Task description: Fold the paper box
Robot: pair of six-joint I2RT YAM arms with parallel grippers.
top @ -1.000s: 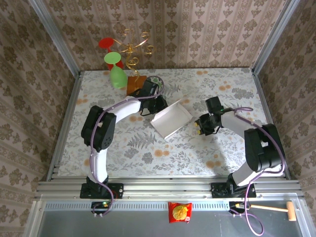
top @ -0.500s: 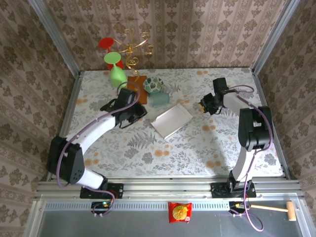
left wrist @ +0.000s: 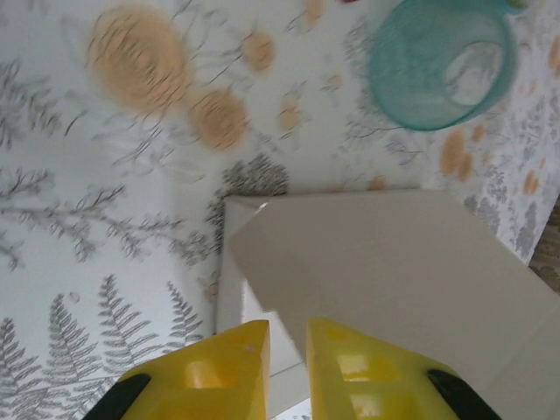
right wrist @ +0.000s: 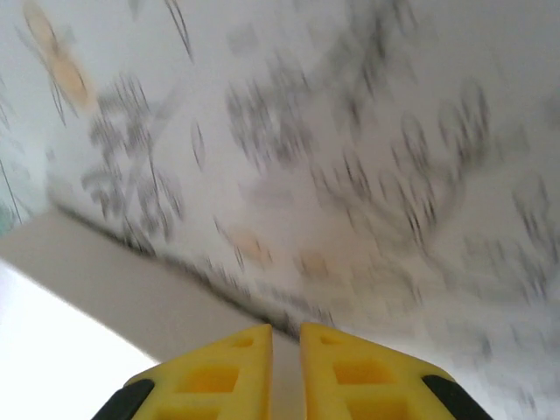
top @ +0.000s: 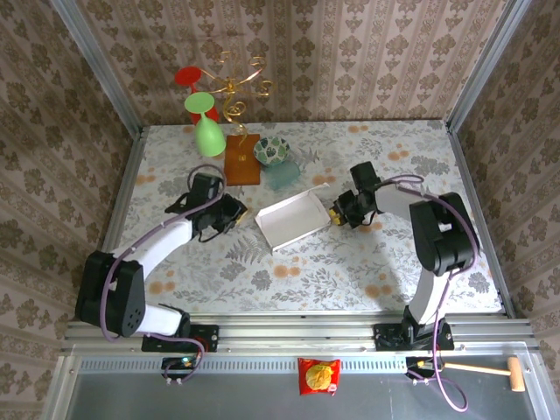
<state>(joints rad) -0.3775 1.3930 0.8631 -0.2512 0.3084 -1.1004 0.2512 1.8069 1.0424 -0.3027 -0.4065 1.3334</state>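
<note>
The paper box (top: 293, 219) lies near the table's (top: 367, 271) centre, between 2 grippers. The left gripper (top: 234, 213) sits at its left edge and the right gripper (top: 337, 215) at its right edge. Both pairs of jaws are nearly together; I cannot tell whether either pinches the cardboard.

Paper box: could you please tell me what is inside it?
In the top view the box has a bare white floor, with nothing lying in it. In the left wrist view a tilted flap covers part of the inside, so that part cannot be checked there.
</note>
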